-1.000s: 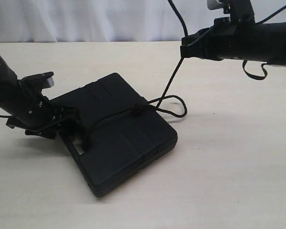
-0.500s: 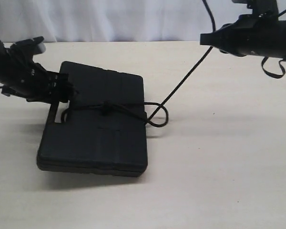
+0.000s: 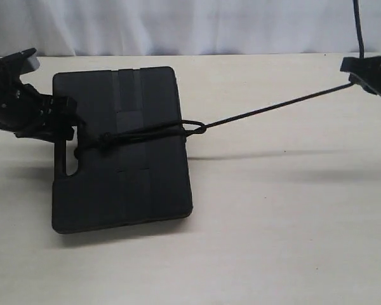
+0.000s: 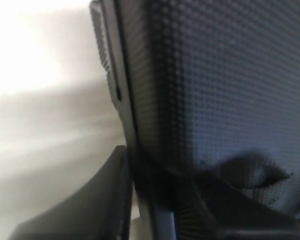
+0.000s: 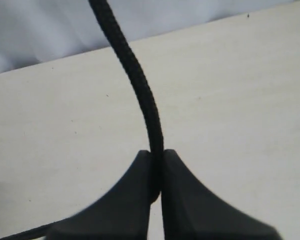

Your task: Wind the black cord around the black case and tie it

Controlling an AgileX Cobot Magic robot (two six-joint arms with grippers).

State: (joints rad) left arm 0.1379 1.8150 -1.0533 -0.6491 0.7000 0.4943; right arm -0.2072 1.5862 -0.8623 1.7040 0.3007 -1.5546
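The black case (image 3: pixel 133 184) is tilted at centre-left, its handle side held off the table by my left gripper. The black cord (image 3: pixel 273 108) crosses its top with a knot (image 3: pixel 105 141) near the handle slot (image 3: pixel 72 159). A small loop of cord sits at the case's right edge, and from there the cord runs taut to my right gripper (image 3: pixel 355 75), which is raised at the far right. In the right wrist view that gripper (image 5: pixel 156 152) is shut on the braided cord (image 5: pixel 135 75). My left gripper (image 3: pixel 66 124) is at the case's left edge. The left wrist view shows the textured case (image 4: pixel 215 100) up close with both fingers showing at the bottom.
The pale table (image 3: pixel 273 222) stretches in front and to the right of the case. A white curtain (image 3: pixel 178 25) closes off the back. More of the black cord (image 3: pixel 357 25) rises above the right gripper.
The case has swung round and shifted left with the left gripper. The right gripper moved right and lower, pulling the cord taut, and the slack loop shrank against the case's edge.
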